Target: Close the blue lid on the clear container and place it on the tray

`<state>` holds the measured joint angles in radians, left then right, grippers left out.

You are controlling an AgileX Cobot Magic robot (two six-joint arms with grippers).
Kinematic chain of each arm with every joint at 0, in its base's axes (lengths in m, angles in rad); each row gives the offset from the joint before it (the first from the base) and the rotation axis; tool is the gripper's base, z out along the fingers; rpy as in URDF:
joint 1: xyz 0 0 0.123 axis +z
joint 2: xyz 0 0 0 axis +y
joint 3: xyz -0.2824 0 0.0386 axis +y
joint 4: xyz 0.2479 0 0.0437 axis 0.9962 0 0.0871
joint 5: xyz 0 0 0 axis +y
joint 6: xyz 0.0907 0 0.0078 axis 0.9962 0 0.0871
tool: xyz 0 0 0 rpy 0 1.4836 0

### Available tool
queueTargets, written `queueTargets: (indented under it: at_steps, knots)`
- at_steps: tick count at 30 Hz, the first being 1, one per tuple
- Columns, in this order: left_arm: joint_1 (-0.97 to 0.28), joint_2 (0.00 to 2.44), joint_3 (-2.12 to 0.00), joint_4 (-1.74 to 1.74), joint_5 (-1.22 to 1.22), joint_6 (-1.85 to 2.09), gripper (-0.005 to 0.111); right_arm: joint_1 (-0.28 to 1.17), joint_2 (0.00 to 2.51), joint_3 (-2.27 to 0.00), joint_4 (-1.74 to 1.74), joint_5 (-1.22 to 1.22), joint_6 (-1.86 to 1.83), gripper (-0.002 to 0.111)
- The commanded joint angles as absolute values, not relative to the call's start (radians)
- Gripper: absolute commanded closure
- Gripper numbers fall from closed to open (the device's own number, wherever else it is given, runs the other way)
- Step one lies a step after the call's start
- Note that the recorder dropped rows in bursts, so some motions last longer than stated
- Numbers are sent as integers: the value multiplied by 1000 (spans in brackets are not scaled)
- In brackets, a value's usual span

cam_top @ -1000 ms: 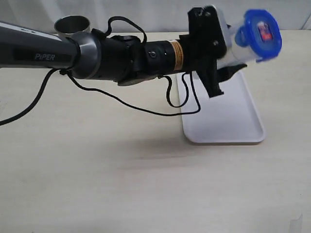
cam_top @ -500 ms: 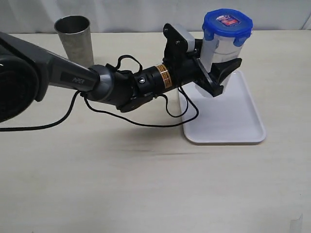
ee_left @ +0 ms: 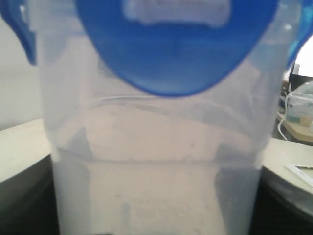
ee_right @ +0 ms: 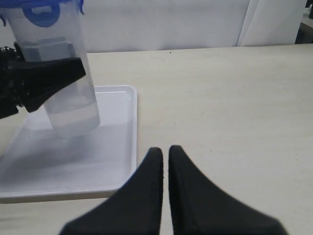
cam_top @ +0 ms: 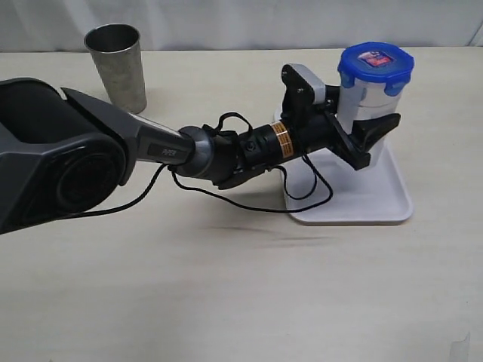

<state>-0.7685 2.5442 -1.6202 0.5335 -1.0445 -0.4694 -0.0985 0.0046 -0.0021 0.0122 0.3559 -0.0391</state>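
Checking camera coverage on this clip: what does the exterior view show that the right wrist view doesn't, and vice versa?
Only the exterior view: the metal cup standing off the tray, most of the left arm, and the top of the blue lid with its label. Only the right wrist view: the right claw, shut, over bare table beside the tray. Both: the left claw closed on the clear container, lid on, slightly tilted at the tray.
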Motion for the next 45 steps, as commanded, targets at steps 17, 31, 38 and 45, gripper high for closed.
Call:
queueTargets:
  at_steps: [17, 31, 38, 45]
  knots:
    - [-780, 2555, -1655, 434, -1029, -362, 107, -103, 0, 0, 13, 345, -38, 104]
    - [-767, 2555, -1655, 408, -979, -363, 107, -103, 0, 0, 13, 345, -38, 104]
    - [-767, 2555, -1655, 406, -977, -367, 107, -103, 0, 0, 13, 345, -38, 104]
    - [-767, 2555, -1655, 406, -977, -366, 80, -103, 0, 0, 13, 345, -38, 104]
